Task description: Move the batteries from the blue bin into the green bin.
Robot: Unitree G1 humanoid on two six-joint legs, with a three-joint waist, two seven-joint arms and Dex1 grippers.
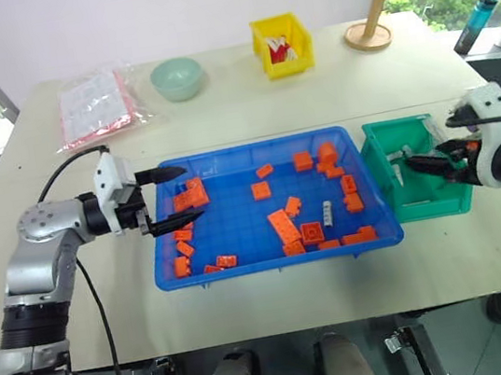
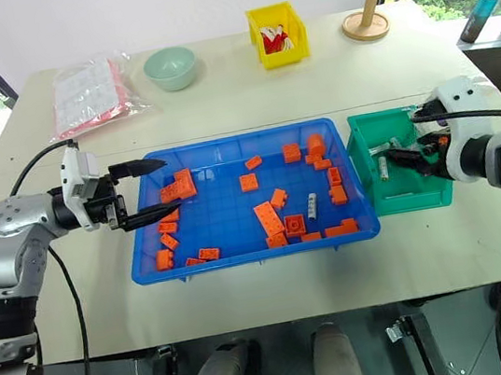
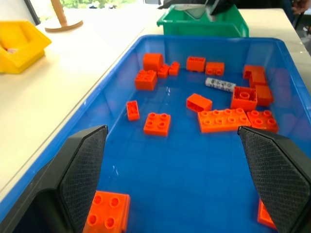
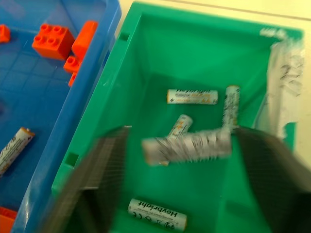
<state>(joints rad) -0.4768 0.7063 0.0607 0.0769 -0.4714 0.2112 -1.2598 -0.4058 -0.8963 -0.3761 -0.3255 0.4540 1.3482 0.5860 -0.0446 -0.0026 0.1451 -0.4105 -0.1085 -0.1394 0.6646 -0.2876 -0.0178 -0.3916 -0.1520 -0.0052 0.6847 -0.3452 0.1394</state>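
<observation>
The blue bin (image 1: pixel 271 262) lies mid-table, scattered with orange bricks (image 1: pixel 284 226). One silver battery (image 1: pixel 327 214) rests among them near the bin's right side. To its right stands the green bin (image 1: pixel 434 205), with several batteries (image 4: pixel 192 96) on its floor. My right gripper (image 1: pixel 417 163) hovers over the green bin, fingers spread wide. A blurred battery (image 4: pixel 187 145) sits loose between them, touching neither finger. My left gripper (image 1: pixel 190 194) is open and empty, pointing across the blue bin's left rim above the bricks there.
At the table's back stand a yellow bin (image 1: pixel 282 45), a pale-green bowl (image 1: pixel 178 78), a clear bag of sheets (image 1: pixel 95 105) and a wooden stand (image 1: pixel 369 34). Bottles (image 1: pixel 482 19) stand off the table to the far right.
</observation>
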